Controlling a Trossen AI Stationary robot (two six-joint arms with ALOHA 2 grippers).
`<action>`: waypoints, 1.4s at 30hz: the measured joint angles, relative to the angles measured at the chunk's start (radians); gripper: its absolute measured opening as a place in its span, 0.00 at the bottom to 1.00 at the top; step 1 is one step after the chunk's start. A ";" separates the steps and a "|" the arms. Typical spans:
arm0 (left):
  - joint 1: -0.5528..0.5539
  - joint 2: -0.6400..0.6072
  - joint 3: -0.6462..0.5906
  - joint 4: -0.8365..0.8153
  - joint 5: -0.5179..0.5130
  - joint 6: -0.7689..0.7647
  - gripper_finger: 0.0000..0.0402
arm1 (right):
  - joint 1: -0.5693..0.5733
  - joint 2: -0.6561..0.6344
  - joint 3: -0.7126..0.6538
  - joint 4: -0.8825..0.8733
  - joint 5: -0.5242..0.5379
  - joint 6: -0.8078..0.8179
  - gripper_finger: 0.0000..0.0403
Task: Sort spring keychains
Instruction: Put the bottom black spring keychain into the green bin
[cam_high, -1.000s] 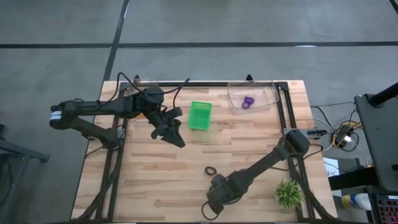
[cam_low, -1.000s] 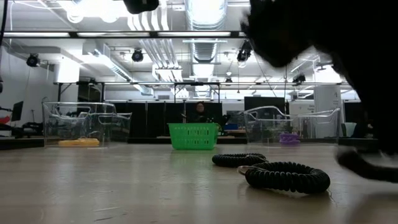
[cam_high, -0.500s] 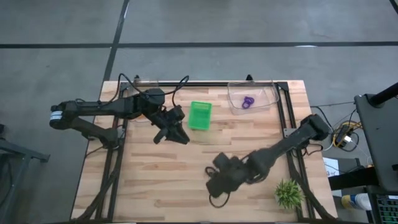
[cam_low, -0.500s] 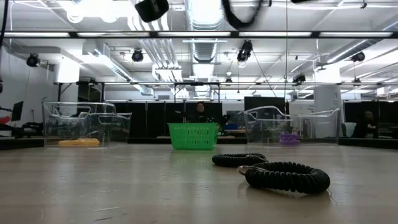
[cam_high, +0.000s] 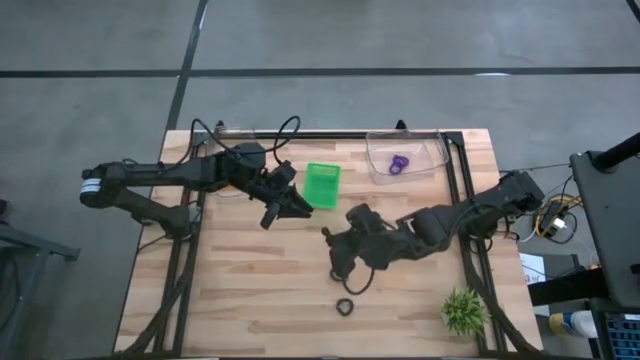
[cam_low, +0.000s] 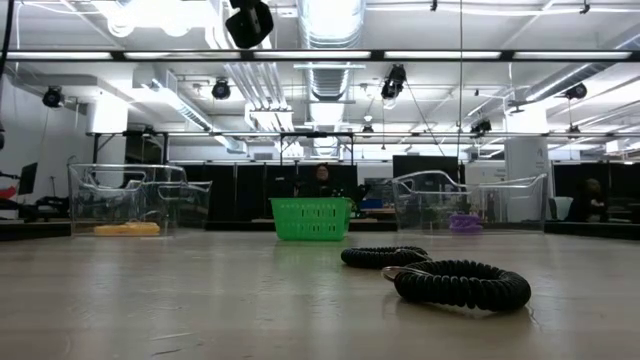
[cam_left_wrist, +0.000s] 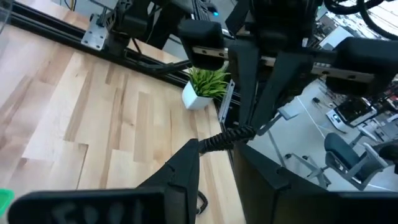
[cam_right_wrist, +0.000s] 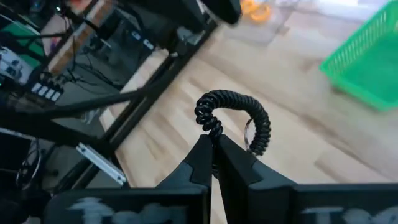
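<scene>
My right gripper hangs over the table's middle, shut on a black spring keychain; the left wrist view shows this coil too. Another black keychain lies flat on the wood nearer the front edge. The low view shows two black coils on the table. Purple keychains sit in the clear bin on the right, yellow ones in the left bin. My left gripper hovers open beside the green basket. My right gripper pinches the black keychain between its two fingertips at one end of the coil. The rest of the coil arches out beyond the fingers, with a metal ring hanging from it. The keychain is lifted clear of the table.
A spiky green plant stands at the near right corner. The clear bin sits at the far right and a second clear bin at the far left. A black frame rail runs along the table's sides.
My right gripper has risen from the near edge and swung toward the table's middle, carrying the black keychain up with it. The black keychain near the front edge, covered by the arm before, now shows. My left gripper has edged slightly toward the green basket.
</scene>
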 joint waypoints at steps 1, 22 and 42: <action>0.000 0.000 0.000 0.000 0.000 0.000 0.23 | -0.008 -0.002 0.000 0.010 0.003 -0.010 0.02; 0.000 -0.001 0.000 0.045 -0.093 0.055 0.23 | -0.098 -0.011 0.000 0.241 -0.060 -0.153 0.02; -0.005 -0.104 0.000 0.000 -0.080 0.079 0.23 | -0.091 -0.078 0.000 0.195 -0.025 -0.130 0.02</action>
